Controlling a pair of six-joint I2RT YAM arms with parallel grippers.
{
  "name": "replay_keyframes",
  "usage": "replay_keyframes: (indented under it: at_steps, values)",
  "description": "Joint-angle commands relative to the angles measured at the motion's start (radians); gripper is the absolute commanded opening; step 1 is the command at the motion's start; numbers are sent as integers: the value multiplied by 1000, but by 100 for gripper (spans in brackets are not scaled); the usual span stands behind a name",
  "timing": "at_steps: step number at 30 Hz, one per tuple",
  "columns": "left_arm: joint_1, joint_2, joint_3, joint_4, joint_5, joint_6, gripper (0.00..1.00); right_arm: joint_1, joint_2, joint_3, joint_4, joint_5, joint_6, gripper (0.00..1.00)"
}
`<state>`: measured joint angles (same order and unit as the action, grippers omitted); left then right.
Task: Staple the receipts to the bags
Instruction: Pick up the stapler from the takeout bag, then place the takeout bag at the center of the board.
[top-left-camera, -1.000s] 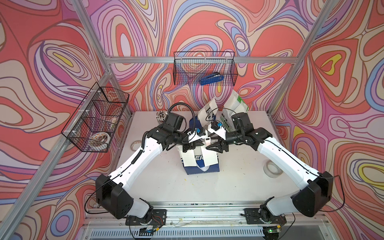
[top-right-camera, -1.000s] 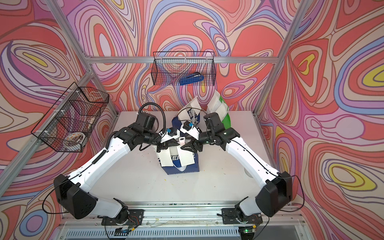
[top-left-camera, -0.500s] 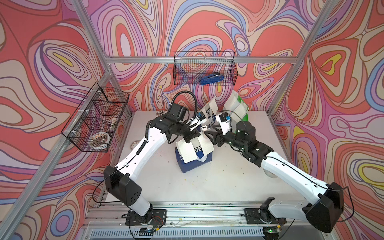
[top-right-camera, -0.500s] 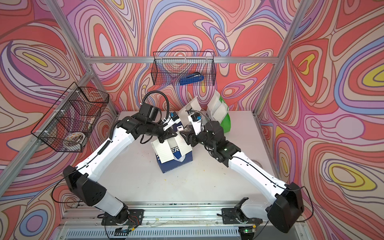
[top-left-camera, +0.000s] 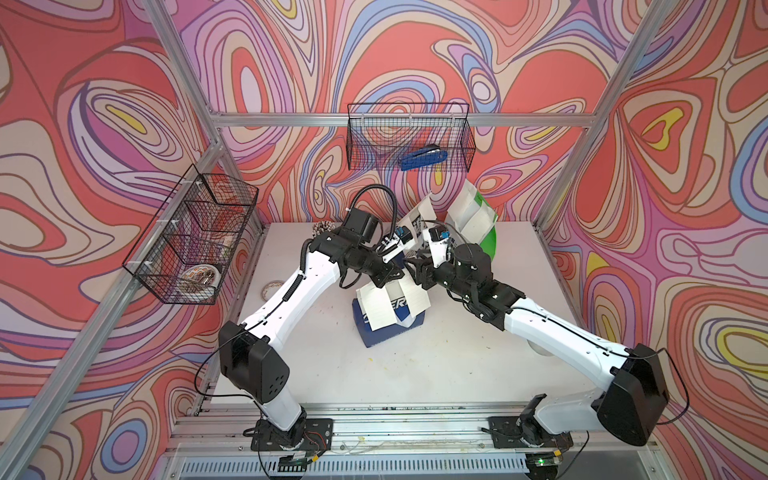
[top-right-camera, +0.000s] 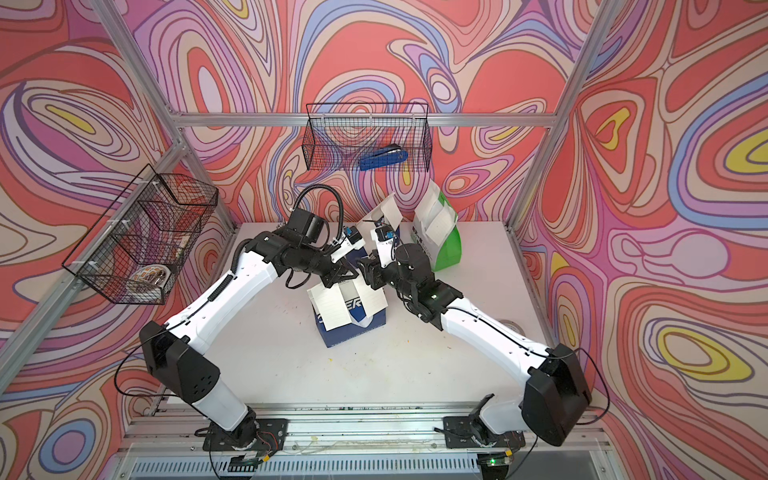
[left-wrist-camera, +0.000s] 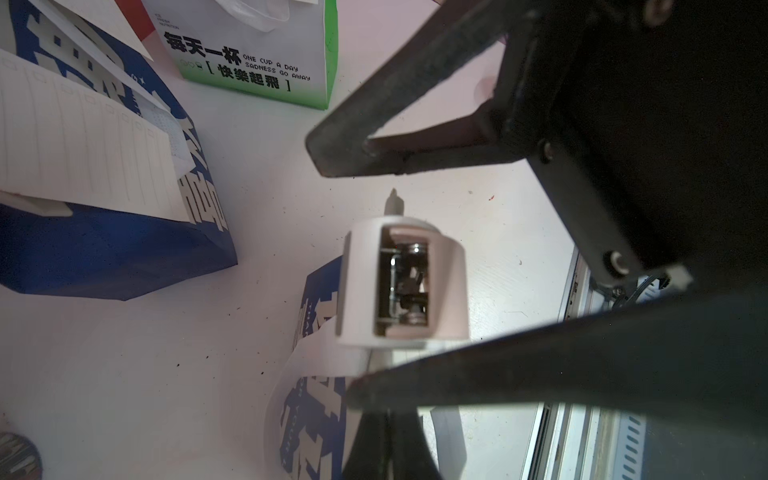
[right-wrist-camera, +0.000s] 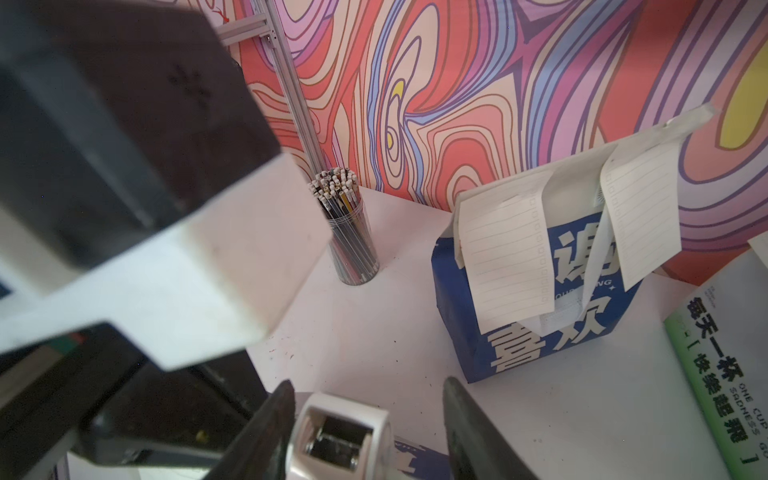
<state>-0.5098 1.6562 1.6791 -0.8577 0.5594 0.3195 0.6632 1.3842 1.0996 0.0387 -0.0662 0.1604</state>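
**Both jaws at the white stapler**

I'm seeing the left jaws pinching together on a white stapler (left-wrist-camera: 403, 282), with the right jaws standing apart on either side of it. Below, the front bag (top-left-camera: 390, 332) is sitting mid-surface (top-left-camera: 436, 365), wearing two receipts (top-left-camera: 376, 309). The rear blue bag (right-wrist-camera: 536, 340) is carrying two more. The wall basket (top-left-camera: 361, 137) is holding a blue stapler (top-left-camera: 424, 158), and the cup (right-wrist-camera: 353, 249) is holding pens (right-wrist-camera: 334, 187).

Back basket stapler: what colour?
Stapler is blue; clearest in a top view.

Three bags (top-left-camera: 386, 334), at least four receipts (top-left-camera: 376, 309), two staplers (top-left-camera: 424, 158), two wire baskets (top-left-camera: 365, 141) and one pen cup (right-wrist-camera: 351, 237).
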Motion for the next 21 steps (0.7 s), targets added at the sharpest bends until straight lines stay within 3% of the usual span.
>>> replay_keyframes:
  at_steps: [1, 10, 16, 21]
  values:
    - [-1, -41, 6, 46, 38, -17, 0, 16, 17, 28, -1, 16, 7, 37]
    - [-1, -42, 9, 54, 4, -33, 0, 26, -2, 69, -46, 108, 35, 21]
    - [-1, -59, -37, 93, 34, 6, 0, 19, -67, 109, -52, 321, 75, 20]
    - [-1, -73, -62, 115, 43, 74, 0, -48, -103, 114, -137, 344, 49, 15]
